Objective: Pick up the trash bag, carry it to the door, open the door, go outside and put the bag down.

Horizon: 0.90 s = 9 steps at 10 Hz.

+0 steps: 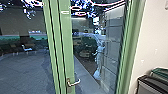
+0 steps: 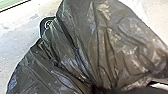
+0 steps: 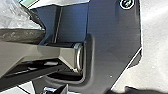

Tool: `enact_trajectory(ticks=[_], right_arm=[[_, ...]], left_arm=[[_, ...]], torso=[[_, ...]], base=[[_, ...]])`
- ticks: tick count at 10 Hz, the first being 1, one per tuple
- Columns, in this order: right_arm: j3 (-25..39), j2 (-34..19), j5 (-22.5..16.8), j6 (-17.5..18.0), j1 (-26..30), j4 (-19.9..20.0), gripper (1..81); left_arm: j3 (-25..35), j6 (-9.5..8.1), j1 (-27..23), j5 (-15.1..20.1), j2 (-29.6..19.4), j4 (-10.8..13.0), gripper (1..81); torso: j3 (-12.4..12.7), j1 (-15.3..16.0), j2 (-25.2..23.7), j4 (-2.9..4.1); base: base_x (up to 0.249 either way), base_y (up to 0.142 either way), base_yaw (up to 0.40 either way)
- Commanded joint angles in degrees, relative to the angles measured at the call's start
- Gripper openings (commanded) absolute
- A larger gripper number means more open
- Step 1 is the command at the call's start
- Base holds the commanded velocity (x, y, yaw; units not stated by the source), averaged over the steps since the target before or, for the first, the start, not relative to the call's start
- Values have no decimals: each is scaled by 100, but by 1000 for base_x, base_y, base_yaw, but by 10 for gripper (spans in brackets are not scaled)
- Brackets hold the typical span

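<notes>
- Your trash bag (image 2: 112, 42), dark and crinkled, loomed large in the left wrist view over a pale floor (image 2: 15, 32), its folds drawing together near the left gripper (image 2: 105, 90).
- Whether that gripper was spread, pressed together or pinching the bag, you couldn't tell.
- The right gripper (image 3: 128, 90) was too blurred for you to tell its state either.
- In the head view you faced a green-framed glass door (image 1: 66, 45); its silver handle (image 1: 75, 82) sat at the lower middle of the frame.
- Through the glass, you had grey ground (image 1: 25, 71) at lower left and a small white chair (image 1: 27, 48) at middle left.
- A pale wall (image 1: 153, 37) stood at upper right, with a dark-rimmed bin (image 1: 150, 86) in the lower right corner.
</notes>
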Motion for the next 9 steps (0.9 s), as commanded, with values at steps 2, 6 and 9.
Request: enact_trajectory(ticks=[2,6,9], right_arm=[[558,-335,-112,-17,178,-26,811],[980,-608,-103,-17,160,-35,811],[953,-608,-103,-17,160,-35,811]], left_arm=[[936,36,-276,368,-567,-5,10],[1288,36,-276,369,-795,3,10],[1235,36,-276,368,-743,109,10]], torso=[[0,0,0,0],[0,-2,0,0],[0,-2,0,-2]], base=[[0,0,247],[0,0,247],[0,0,247]])
